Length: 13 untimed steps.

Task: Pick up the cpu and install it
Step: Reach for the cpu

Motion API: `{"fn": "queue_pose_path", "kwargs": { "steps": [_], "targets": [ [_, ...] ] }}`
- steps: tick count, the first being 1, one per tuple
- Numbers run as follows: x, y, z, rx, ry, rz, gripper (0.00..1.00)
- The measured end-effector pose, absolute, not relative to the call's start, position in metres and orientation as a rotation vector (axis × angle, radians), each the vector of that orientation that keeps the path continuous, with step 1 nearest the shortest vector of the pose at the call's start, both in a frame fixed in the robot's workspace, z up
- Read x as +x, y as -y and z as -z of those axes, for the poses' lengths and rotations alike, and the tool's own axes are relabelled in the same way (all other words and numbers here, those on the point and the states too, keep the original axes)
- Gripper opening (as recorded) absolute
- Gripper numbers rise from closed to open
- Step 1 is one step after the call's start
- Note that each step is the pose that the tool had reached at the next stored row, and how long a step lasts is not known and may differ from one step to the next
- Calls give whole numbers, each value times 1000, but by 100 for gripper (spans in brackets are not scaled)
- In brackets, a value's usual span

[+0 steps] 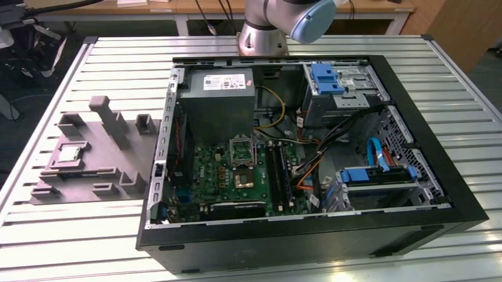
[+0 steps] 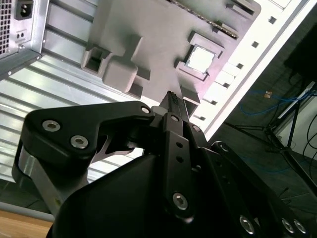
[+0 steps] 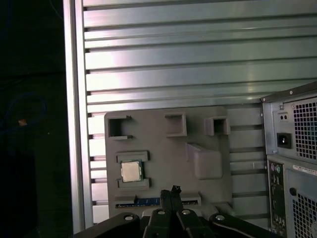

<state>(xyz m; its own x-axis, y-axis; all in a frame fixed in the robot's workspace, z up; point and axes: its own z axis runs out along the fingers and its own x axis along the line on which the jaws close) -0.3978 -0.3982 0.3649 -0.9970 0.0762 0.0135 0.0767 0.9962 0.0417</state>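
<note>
Hovering above the tray (image 3: pixel 163 148), the gripper (image 3: pixel 169 193) is pressed together and empty. The cpu (image 3: pixel 131 171) lies in its pocket; coming down like this, or off-centre, could scratch it.

One cpu (image 3: pixel 131 171), one grey tray (image 3: pixel 158 148), one open computer case (image 1: pixel 314 235) — one gripper (image 3: pixel 171 192).

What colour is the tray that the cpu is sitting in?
The tray under the cpu is plain grey; best in the first wrist view.

Slatted table (image 1: pixel 70 235) bears grey tray (image 1: pixel 94 160), computer case (image 1: pixel 314 242).
</note>
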Motion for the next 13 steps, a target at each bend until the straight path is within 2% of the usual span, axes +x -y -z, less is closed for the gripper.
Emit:
{"fn": "queue_pose_path", "kwargs": {
  "steps": [13],
  "targets": [
    [-436, 398, -363, -120, 3124, 66, 11]
  ]
}}
